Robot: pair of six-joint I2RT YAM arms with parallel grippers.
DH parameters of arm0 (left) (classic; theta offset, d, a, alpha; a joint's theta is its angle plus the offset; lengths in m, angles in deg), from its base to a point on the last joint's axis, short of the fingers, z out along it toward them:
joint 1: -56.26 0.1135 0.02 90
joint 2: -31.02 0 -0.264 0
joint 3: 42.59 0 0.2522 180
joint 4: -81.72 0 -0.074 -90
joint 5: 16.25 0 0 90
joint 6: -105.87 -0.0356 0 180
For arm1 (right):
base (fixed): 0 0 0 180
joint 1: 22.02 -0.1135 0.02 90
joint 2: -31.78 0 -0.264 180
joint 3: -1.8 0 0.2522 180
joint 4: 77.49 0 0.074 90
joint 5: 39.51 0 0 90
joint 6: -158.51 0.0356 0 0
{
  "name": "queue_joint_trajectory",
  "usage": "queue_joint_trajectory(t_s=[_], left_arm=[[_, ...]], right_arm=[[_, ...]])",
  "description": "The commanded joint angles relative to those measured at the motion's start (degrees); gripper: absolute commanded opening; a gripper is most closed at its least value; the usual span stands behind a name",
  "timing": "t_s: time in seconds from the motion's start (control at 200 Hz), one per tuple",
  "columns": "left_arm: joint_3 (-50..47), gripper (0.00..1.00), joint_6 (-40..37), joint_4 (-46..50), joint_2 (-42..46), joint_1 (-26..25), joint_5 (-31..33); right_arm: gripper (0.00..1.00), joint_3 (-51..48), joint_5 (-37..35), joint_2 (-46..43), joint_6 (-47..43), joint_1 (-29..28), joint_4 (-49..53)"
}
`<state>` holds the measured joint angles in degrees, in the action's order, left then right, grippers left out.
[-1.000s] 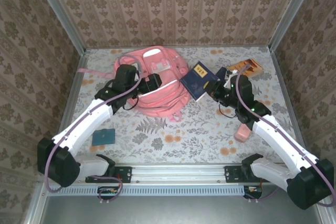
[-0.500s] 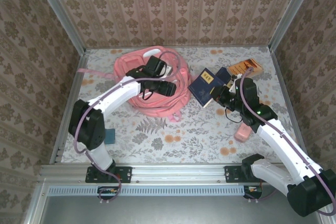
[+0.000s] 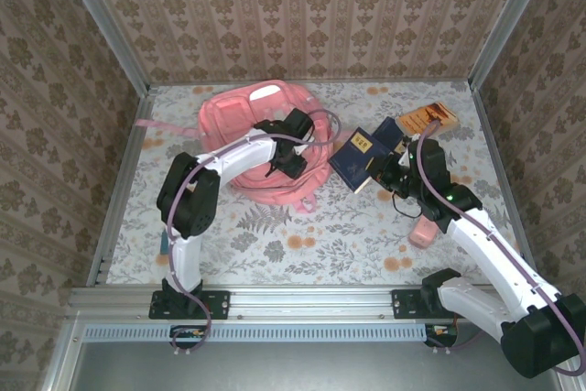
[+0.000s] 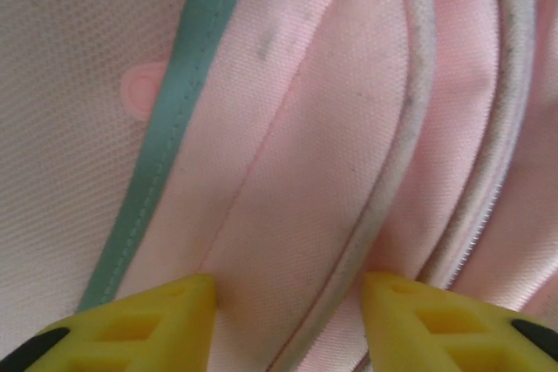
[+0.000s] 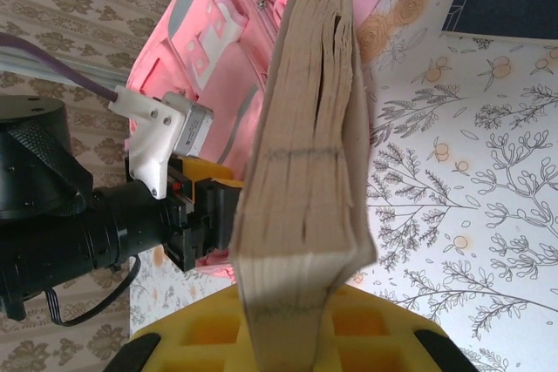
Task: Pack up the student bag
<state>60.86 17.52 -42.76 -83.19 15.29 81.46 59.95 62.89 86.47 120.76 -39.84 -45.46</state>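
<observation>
The student bag, large and pink, lies at the back left of the table. My left gripper presses down on its right side. In the left wrist view, my left gripper stands half closed, its yellow fingertips set on either side of a ridge of the student bag's pink fabric with grey piping. My right gripper is shut on a dark blue book, held just right of the bag. Seen from the right wrist, the book's page edges rise from the right gripper, with the student bag behind.
A second dark book and an orange-brown book lie at the back right. A pink eraser-like block sits beside the right forearm. A teal item peeks out by the left arm. Patterned walls enclose the table.
My left arm has come down onto the bag and moved slightly right, and its jaws have narrowed onto the fabric. The right gripper has shifted slightly right with the book.
</observation>
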Motion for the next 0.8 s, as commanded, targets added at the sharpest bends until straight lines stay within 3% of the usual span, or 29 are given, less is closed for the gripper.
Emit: queue_joint_trajectory(t_s=[0.0,0.155,0.33,0.475,0.59,0.795], left_arm=[[2.9,0.43,-1.6,2.0,-0.9,-0.5,4.4],[4.1,0.41,-2.1,2.9,-2.5,-0.9,6.3],[4.4,0.51,-3.0,3.6,-3.7,-1.2,7.2],[5.5,0.51,-4.1,4.9,-5.4,-1.5,8.2],[6.9,0.44,-4.7,5.9,-6.4,-1.8,9.5],[8.3,0.23,-4.5,6.8,-4.5,-2.3,8.9]], right_arm=[[0.06,-0.1,1.0,-0.8,0.7,0.3,-1.8],[0.07,-0.2,1.0,-0.9,0.7,0.3,-1.8],[0.07,-0.3,1.0,-1.0,0.9,0.3,-1.9],[0.07,-0.4,1.0,-1.0,1.2,0.3,-2.0],[0.07,-0.4,1.0,-1.2,1.3,0.3,-1.8],[0.07,-0.4,-0.1,-2.1,0.9,0.3,-0.7]])
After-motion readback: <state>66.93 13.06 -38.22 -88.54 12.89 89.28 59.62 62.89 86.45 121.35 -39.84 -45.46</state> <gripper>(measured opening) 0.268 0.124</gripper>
